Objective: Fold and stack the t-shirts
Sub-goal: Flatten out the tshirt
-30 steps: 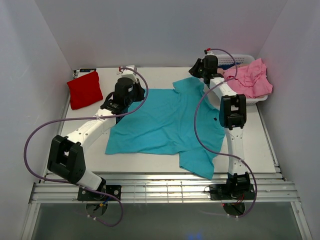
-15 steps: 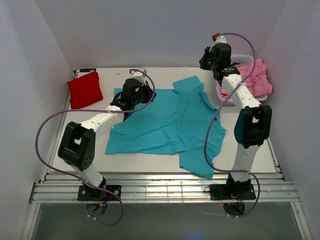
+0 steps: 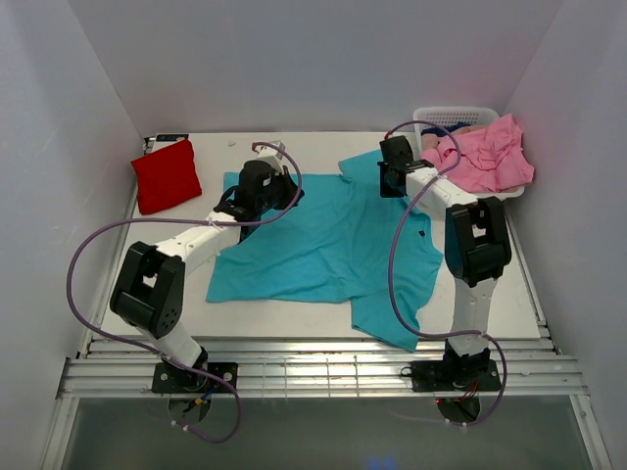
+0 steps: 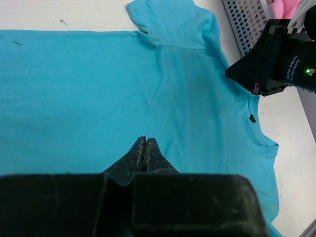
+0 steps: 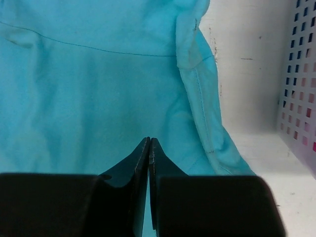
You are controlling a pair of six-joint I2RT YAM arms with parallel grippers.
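T-shirts logged left to right on table [image 3: 509, 284]. Red t-shirt [image 3: 165, 174]: lay folded at far left corner. Left hand [image 4: 145, 141]: fingers pressed shut, tips over teal t-shirt [image 3: 323, 235]. Teal t-shirt: lay spread flat at centre, one sleeve reaching near edge. Right hand [image 5: 149, 140]: fingers shut over teal fabric by far right sleeve; pinch on cloth not discernible. Pink t-shirts [image 3: 487, 157]: lay heaped in white basket [image 3: 460, 114], far right.
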